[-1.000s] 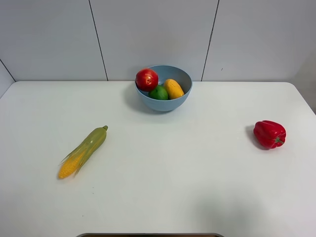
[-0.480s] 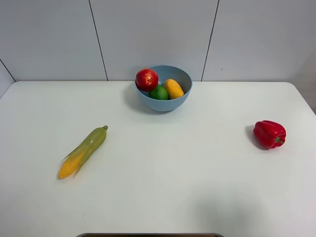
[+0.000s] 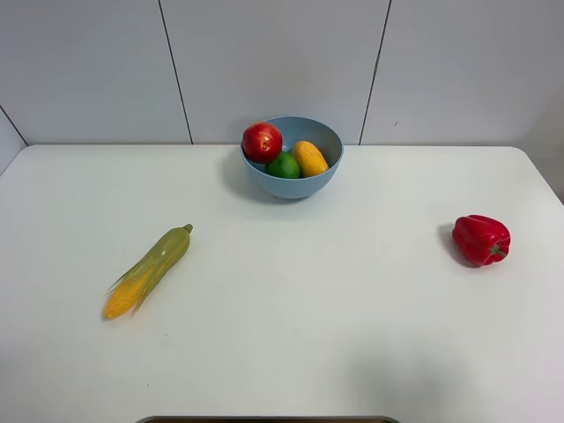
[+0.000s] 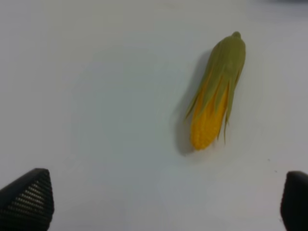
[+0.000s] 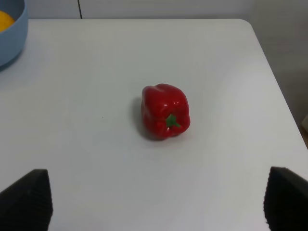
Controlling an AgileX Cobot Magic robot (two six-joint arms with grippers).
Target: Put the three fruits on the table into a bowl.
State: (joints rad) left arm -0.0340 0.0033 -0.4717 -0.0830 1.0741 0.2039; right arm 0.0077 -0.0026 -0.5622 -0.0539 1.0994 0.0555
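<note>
The light-blue bowl (image 3: 310, 179) stands at the back middle of the white table (image 3: 291, 308). Inside it lie the red apple (image 3: 263, 142) on the left, the green lime (image 3: 284, 166) in the middle and the yellow-orange mango (image 3: 309, 158) on the right. Neither arm shows in the high view. My left gripper (image 4: 161, 202) is open with nothing between its fingertips (image 4: 29, 197), hovering well short of the corn cob. My right gripper (image 5: 156, 202) is also open and empty, with the red pepper ahead of it. A sliver of the bowl (image 5: 10, 41) and mango (image 5: 6, 20) shows in the right wrist view.
A green-husked corn cob (image 3: 150, 269) lies on the left part of the table, also seen as corn (image 4: 215, 94) in the left wrist view. A red bell pepper (image 3: 480, 239) sits at the right; the pepper (image 5: 165, 117) is upright-ish with its green stem facing the camera.
</note>
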